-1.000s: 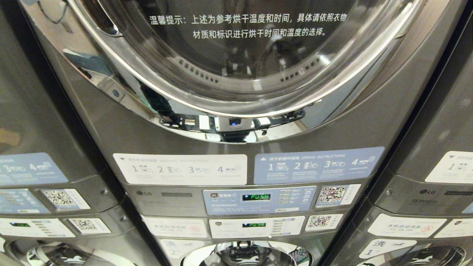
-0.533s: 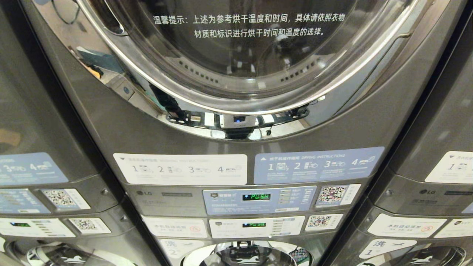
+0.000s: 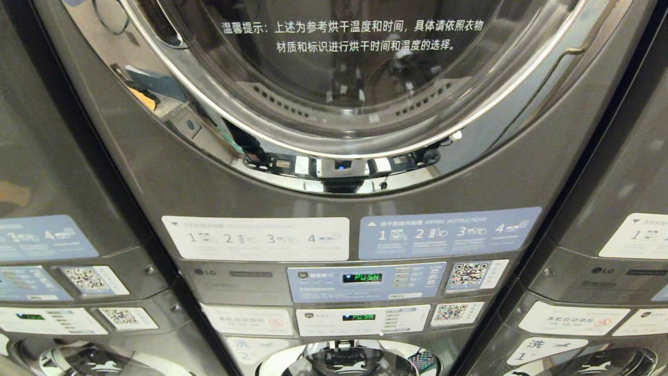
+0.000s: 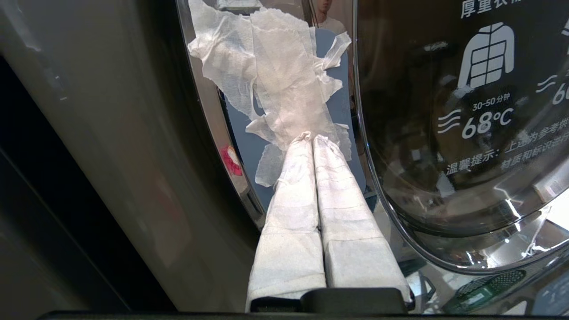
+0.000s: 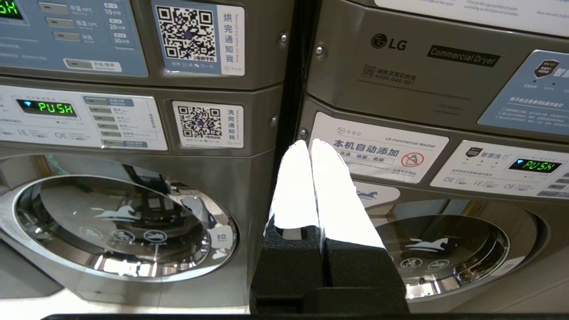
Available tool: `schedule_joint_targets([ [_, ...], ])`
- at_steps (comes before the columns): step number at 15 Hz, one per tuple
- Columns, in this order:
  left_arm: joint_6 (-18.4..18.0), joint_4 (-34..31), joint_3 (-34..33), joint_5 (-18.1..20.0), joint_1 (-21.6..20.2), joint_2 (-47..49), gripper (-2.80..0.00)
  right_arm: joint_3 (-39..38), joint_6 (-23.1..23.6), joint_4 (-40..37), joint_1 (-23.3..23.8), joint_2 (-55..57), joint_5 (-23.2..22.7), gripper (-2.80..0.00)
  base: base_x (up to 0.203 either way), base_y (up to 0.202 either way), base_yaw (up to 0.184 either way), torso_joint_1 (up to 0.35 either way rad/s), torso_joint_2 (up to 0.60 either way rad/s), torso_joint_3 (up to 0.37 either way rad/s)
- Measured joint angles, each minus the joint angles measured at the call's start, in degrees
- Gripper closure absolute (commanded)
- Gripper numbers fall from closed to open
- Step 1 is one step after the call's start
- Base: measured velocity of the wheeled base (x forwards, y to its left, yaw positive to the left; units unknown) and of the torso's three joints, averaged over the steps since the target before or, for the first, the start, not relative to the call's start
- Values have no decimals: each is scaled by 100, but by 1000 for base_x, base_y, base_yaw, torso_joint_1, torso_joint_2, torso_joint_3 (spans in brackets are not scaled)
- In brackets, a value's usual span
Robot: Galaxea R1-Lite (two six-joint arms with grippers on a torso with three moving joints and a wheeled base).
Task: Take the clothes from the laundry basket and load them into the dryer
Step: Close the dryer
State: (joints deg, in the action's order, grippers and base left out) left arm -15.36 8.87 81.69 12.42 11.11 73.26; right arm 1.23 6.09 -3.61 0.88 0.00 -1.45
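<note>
Since the earlier head pictures, the round dryer door [image 3: 344, 89] sits a little further right and higher in the frame, and the reflections in its chrome ring have slid with it; the label panels below have barely shifted.

We cannot find the laundry basket in any view, so we cannot say where it lies relative to our fingers, nor which way its long side runs. No clothes show either.

Our left gripper [image 4: 311, 138] is pressed shut, its two white-wrapped fingers [image 4: 293, 200] lying side by side with no gap, and nothing is clamped between them. The tips sit in the middle of the left wrist frame, right at the lower end of a torn white tissue [image 4: 275, 71] that covers the blue patch at the door's edge; whether they touch it we cannot tell. The glass with its temperature print fills the right of that frame.

Our right gripper [image 5: 310, 143] is likewise closed and empty, pointing at the dark seam between two stacked machines, in the centre of the right wrist frame, with the lower washer doors [image 5: 120, 222] to either side.
</note>
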Motion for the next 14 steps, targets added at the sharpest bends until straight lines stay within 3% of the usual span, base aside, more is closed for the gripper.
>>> schedule_joint_targets([
  [14, -158, 141, 11, -383, -4, 292, 0, 0, -16, 3, 0, 0, 0, 0, 0, 0, 0, 0, 0, 0],
])
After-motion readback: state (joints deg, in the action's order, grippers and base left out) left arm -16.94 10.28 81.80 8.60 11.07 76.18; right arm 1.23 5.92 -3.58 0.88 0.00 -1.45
